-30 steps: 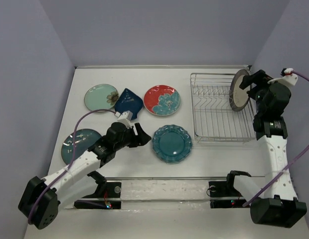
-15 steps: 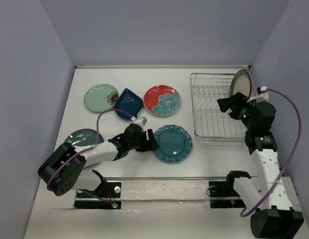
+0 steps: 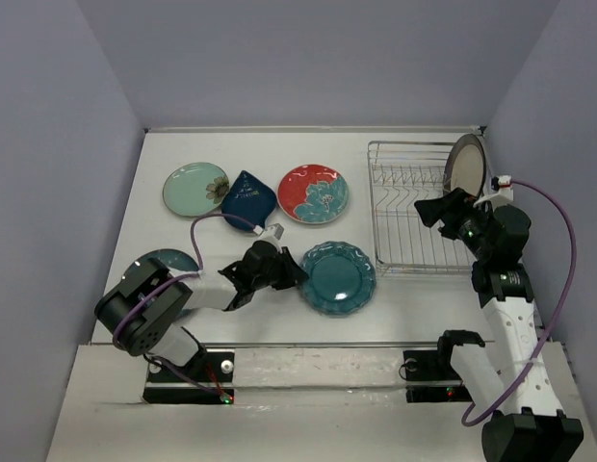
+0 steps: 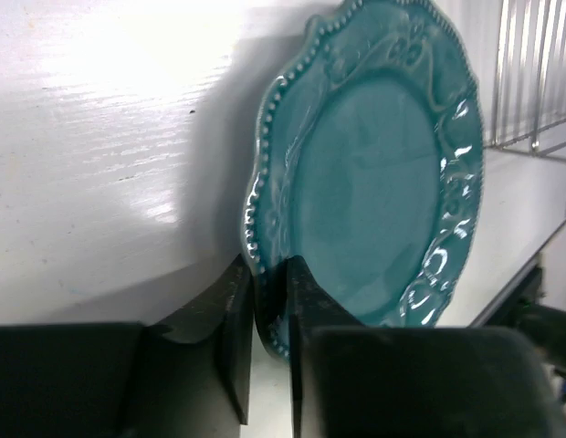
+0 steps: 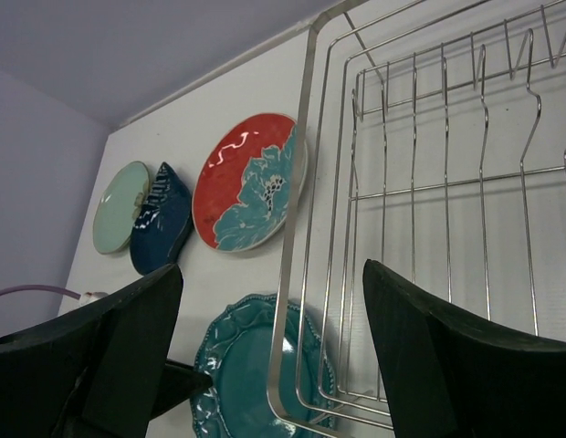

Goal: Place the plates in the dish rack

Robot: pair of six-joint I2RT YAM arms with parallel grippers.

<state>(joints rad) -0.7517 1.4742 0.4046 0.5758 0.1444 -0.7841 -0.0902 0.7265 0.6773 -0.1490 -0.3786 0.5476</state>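
The teal scalloped plate is seen at the lower middle of the top view, on the white table and just left of the dish rack. Its left rim is grasped by the left tool. In the left wrist view the two dark fingers are clenched on the beaded edge, one on each side of it. Whether that edge is raised off the table cannot be told.

The right tool is held released over the right part of the rack. In the right wrist view its fingers are spread wide, with nothing caught between them.

One cream plate with a brown rim is stood on edge at the upper right corner of the rack.

Three plates are laid in a row at the upper left of the table:
- the mint-green plate
- the navy teardrop plate, overlapping it
- the red plate with teal flowers, near the rack's left side

The blue-teal round plate is at the lower left and is partly covered by the left arm.
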